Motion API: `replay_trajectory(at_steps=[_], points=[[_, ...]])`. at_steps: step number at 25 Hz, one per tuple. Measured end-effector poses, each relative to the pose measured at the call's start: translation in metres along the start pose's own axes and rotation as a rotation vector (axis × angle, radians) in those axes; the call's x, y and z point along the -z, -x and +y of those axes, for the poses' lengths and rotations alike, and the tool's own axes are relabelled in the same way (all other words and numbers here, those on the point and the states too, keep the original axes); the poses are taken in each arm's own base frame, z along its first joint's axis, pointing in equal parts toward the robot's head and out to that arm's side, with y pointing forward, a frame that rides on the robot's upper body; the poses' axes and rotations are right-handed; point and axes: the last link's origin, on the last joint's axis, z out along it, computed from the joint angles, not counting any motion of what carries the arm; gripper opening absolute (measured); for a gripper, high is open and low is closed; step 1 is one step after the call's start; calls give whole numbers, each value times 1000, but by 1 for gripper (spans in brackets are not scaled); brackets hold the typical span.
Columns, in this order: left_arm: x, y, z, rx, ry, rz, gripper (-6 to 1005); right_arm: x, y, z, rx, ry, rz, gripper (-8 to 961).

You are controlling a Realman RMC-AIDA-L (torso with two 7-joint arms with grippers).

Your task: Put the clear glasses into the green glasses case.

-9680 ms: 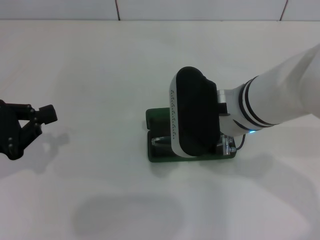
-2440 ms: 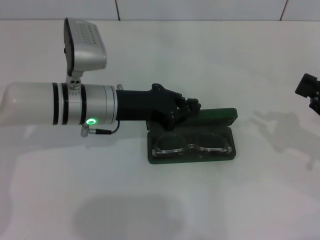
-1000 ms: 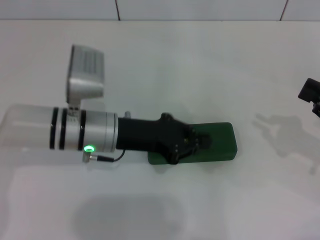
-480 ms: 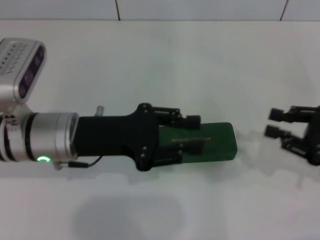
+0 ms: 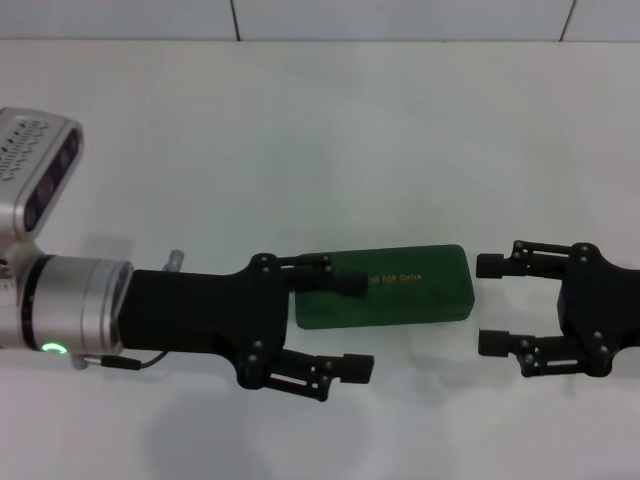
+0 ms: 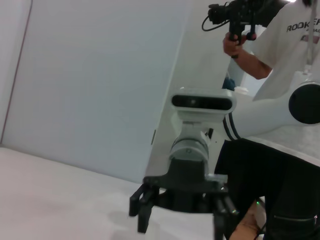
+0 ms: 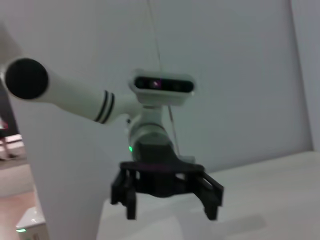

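Surface: white tabletop (image 5: 320,130) running back to a pale tiled wall, bare around the case
Left jaws: left gripper (image 5: 345,325) spread wide and holding nothing; its upper finger lies over the left end of the lid, its lower finger hangs over bare table in front of the case
Right jaws: right gripper (image 5: 495,305) also spread wide and empty, fingertips pointing at the right end of the case, just beside it and not touching
Wrist views: each shows only the other arm's gripper facing it, fingers apart; a person with a camera stands behind in the left wrist view
Case: green glasses case (image 5: 400,287) lies flat between the two grippers, lid down, gold lettering facing up
Glasses: the clear glasses are not visible now; a couple of seconds ago they lay in the open tray, so they are most likely shut inside
What changed: the lid, standing open then, was pressed shut by the left gripper a second ago; the right arm, parked at the far right edge, has swung in to flank the case
Meaning for the task: the glasses appear stowed and the lid closed, so little seems left beyond both arms drawing clear
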Motion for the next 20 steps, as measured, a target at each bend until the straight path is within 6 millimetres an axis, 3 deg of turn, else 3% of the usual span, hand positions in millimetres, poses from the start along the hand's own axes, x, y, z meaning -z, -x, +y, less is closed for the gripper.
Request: replay_trajectory(at_steps=[2, 9, 15, 20], points=[[3, 1, 0, 1, -9, -1, 815, -1, 2, 2, 2, 13, -14, 653], [12, 0, 0, -18, -45, -3, 888, -10, 9, 3, 17, 57, -44, 883], [17, 0, -2, -17, -64, 2, 887, -31, 15, 2, 41, 121, -41, 884], [20, 1, -1, 2, -69, 0, 887, -36, 16, 3, 45, 142, -41, 884]])
